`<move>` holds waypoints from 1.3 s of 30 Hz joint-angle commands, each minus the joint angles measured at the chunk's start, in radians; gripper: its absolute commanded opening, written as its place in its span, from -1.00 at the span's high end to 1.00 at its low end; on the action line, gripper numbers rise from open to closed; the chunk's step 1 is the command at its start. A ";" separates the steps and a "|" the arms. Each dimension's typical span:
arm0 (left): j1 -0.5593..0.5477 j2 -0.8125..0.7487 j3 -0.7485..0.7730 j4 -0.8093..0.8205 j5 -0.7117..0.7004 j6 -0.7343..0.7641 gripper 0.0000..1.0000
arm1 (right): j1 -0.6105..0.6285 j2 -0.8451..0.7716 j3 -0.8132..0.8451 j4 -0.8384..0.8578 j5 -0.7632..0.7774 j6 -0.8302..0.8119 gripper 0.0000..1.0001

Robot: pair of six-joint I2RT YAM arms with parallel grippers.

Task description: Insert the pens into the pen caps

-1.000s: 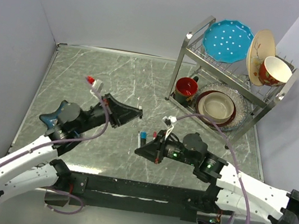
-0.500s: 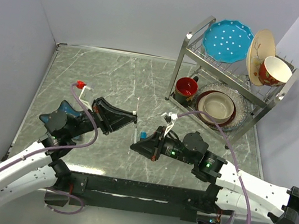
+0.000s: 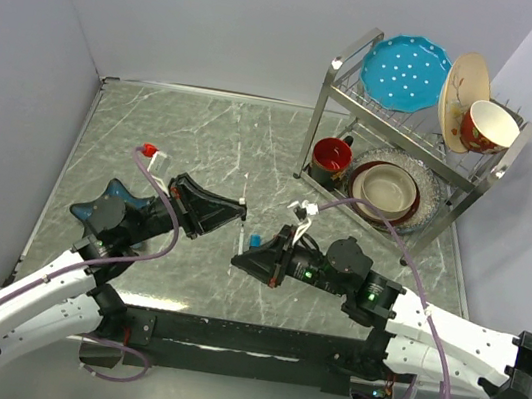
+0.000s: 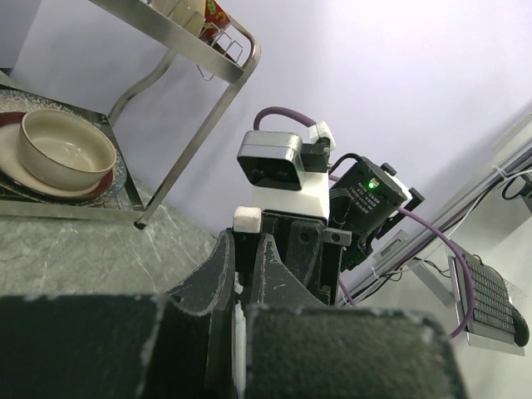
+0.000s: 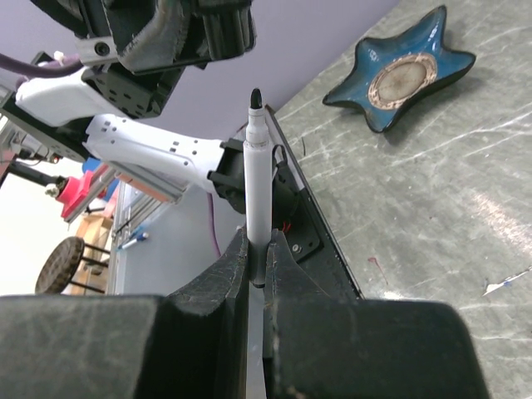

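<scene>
Now the black-tipped pen [image 5: 256,179] stands clamped in the right fingers [image 5: 218,278] above the worktop [image 3: 185,136]. Its tip is aimed at the left fingers [image 3: 224,210], which have swung nearer than a second ago. Those sit close together, on what I cannot tell.

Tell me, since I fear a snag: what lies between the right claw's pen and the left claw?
Nothing: the right wrist view shows only open air between the pen and the left claw.
</scene>
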 commanded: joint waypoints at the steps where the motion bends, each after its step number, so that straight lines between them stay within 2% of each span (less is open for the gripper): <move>1: -0.002 0.000 0.008 0.034 0.003 -0.022 0.98 | 0.011 -0.028 0.032 0.046 0.034 -0.019 1.00; 29: -0.002 -0.011 -0.035 0.017 0.014 -0.049 0.98 | 0.023 -0.029 0.051 0.043 0.067 -0.025 1.00; 39: -0.002 0.017 0.003 0.031 0.021 -0.095 0.98 | 0.034 -0.005 0.032 0.075 0.054 -0.005 1.00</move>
